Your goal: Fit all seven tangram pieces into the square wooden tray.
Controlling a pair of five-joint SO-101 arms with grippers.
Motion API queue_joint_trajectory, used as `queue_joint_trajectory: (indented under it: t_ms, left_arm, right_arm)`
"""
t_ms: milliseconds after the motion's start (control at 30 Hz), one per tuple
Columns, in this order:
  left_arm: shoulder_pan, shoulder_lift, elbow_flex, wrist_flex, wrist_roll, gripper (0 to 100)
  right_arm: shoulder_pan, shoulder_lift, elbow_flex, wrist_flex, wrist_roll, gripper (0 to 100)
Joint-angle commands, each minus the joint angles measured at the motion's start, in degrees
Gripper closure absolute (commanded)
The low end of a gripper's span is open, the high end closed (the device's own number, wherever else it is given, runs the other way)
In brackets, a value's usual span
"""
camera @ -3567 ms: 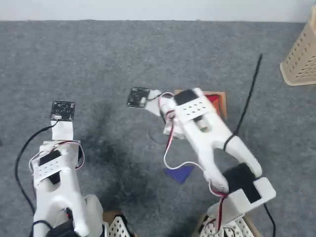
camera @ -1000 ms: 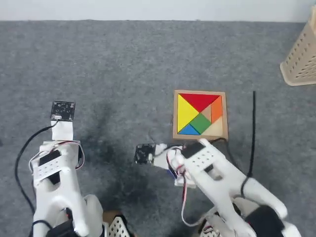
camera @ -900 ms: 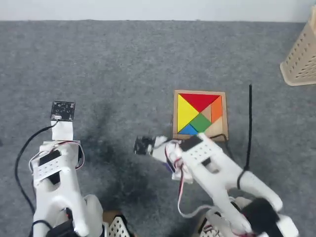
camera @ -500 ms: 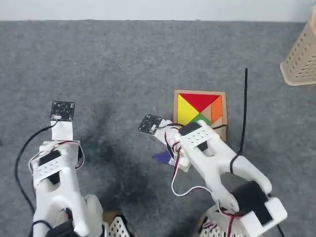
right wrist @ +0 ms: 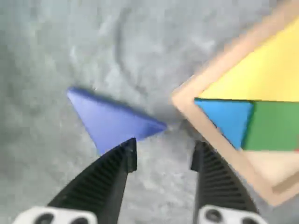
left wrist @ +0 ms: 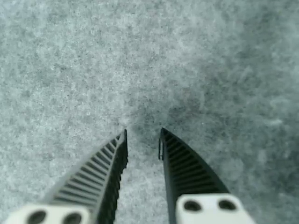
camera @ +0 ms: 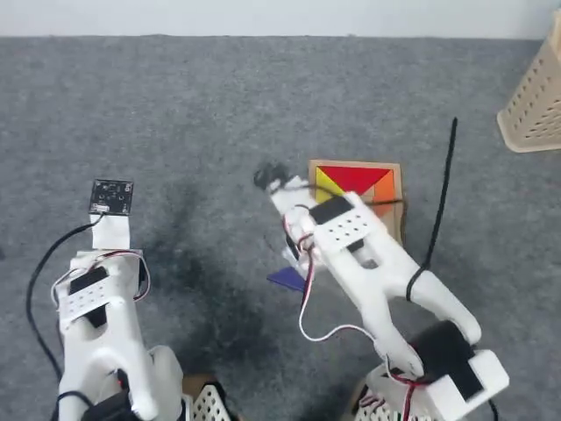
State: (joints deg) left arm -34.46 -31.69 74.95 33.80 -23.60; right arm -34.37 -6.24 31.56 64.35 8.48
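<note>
The square wooden tray (camera: 355, 165) lies right of centre and holds yellow (camera: 326, 182), red (camera: 355, 178) and orange (camera: 384, 189) pieces; the right arm covers its near part. A violet-blue triangle (camera: 285, 278) lies flat on the carpet just off the tray's near-left corner. In the right wrist view my right gripper (right wrist: 164, 149) stands open low over the carpet, one fingertip at the triangle (right wrist: 110, 121), the other at the tray's corner (right wrist: 187, 100), beside blue (right wrist: 224, 116) and green (right wrist: 271, 126) pieces. My left gripper (left wrist: 143, 135) is open a little over bare carpet.
Grey carpet covers the table. A beige slatted basket (camera: 535, 96) stands at the far right edge. A black cable (camera: 438, 202) runs up past the tray's right side. The left arm (camera: 96, 298) stays near the front left corner.
The right arm has shifted a little and turned at the tray's left side and now hides its near part. The violet-blue triangle lies farther left and nearer the tray. The left arm is unmoved.
</note>
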Motion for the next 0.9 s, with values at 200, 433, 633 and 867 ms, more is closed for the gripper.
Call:
queue_joint_trajectory:
  t_ms: [200, 433, 633, 867]
  left_arm:
    - [0.0, 0.0, -2.3, -0.6, -0.2, 89]
    - [0.0, 0.0, -2.3, -0.6, -0.2, 89]
    - [0.0, 0.0, -2.3, -0.7, -0.2, 89]
    - [0.0, 0.0, -2.3, -0.7, -0.2, 89]
  right_arm:
    - [-6.4, 13.9, -18.4, 10.2, -37.6, 75.3]
    - [-7.0, 24.9, -29.5, 17.3, -53.1, 73.2]
    - [-6.9, 28.9, -30.9, 15.2, -57.2, 73.2]
    - [-7.8, 29.1, -30.3, 14.2, -59.7, 74.6]
